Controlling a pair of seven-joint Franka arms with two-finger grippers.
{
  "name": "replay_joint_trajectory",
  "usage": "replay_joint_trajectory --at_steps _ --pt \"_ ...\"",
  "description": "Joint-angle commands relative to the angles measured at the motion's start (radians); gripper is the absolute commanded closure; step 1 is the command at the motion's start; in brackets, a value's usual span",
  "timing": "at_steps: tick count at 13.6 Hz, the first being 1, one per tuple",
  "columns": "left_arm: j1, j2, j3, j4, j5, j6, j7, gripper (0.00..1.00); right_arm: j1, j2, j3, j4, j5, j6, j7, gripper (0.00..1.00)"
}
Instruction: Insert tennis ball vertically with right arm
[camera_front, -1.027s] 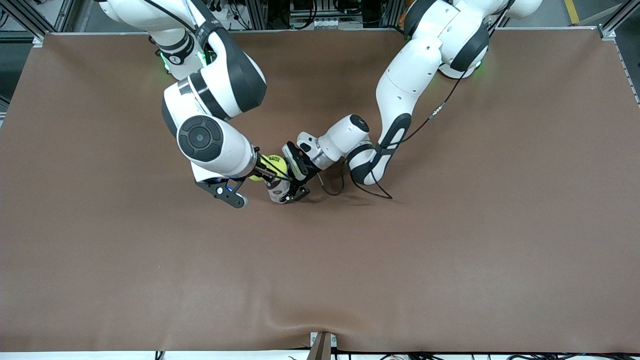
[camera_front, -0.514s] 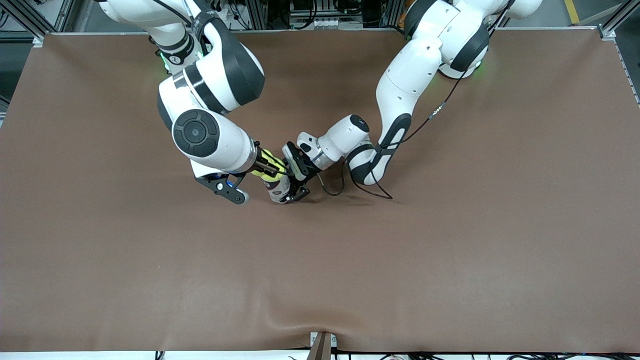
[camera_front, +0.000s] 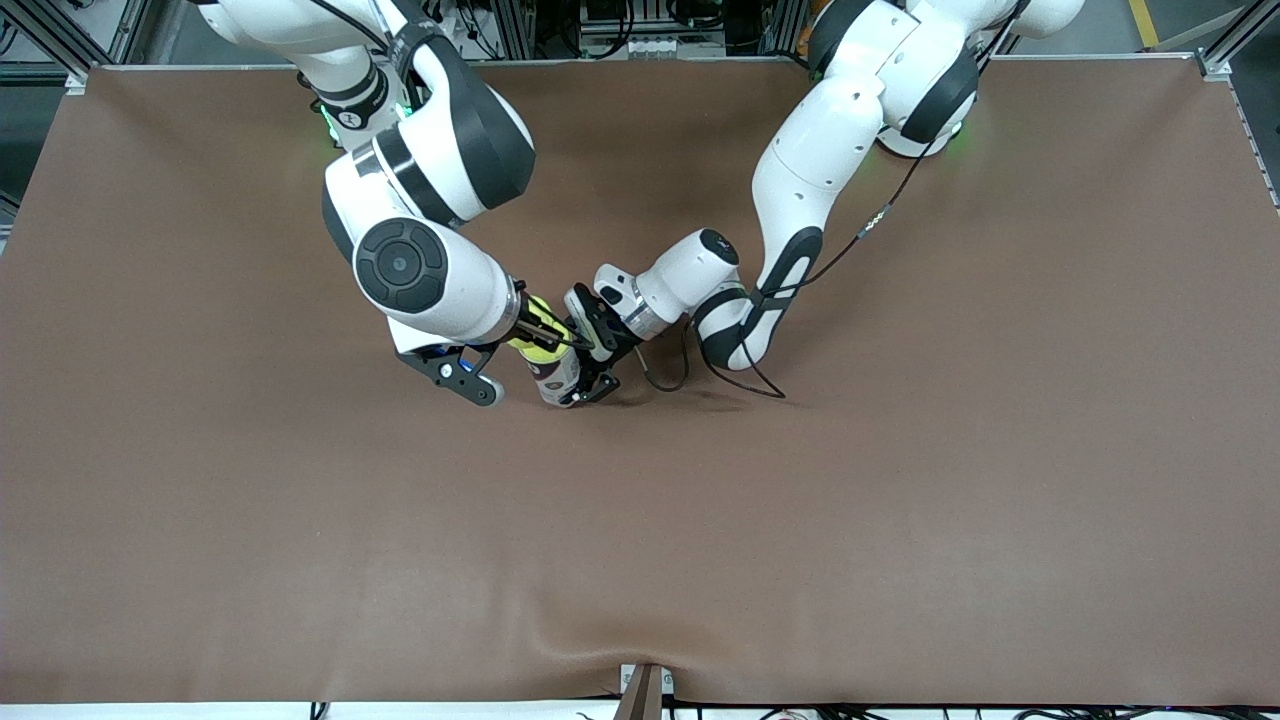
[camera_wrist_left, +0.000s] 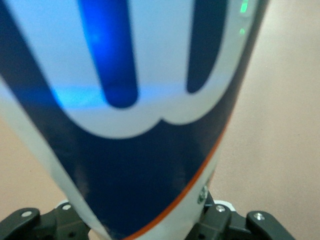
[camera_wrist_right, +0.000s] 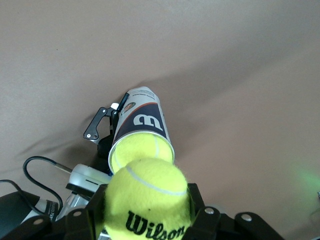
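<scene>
right gripper (camera_wrist_right: 145, 220) clamped on tennis ball (camera_wrist_right: 146, 197), poised right over can (camera_wrist_right: 141, 125) mouth, another ball already inside. left gripper (camera_front: 583, 383) gripping can upright mid-table. drop-in not yet done.

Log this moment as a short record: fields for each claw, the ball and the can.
right claw: shut on the tennis ball, just over the can's mouth
left claw: clamped on the can, steadying it on the table
can: upright, open, a second ball already inside
tennis ball: not yet inserted
</scene>
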Motion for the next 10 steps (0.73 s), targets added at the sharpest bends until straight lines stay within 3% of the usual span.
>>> replay_joint_trajectory --at_steps 1,9,10 --pt "0.016 -0.01 0.006 -0.037 0.032 -0.03 -0.008 0.22 0.005 0.013 -0.005 -0.002 0.017 0.025 0.01 1.0" --pt "0.015 -0.008 0.006 -0.039 0.032 -0.03 -0.008 0.22 0.013 0.06 -0.006 -0.014 0.008 0.092 0.008 1.0" --pt "0.016 -0.008 0.006 -0.039 0.032 -0.03 -0.006 0.22 0.008 0.06 -0.006 -0.016 0.008 0.092 0.005 0.74"
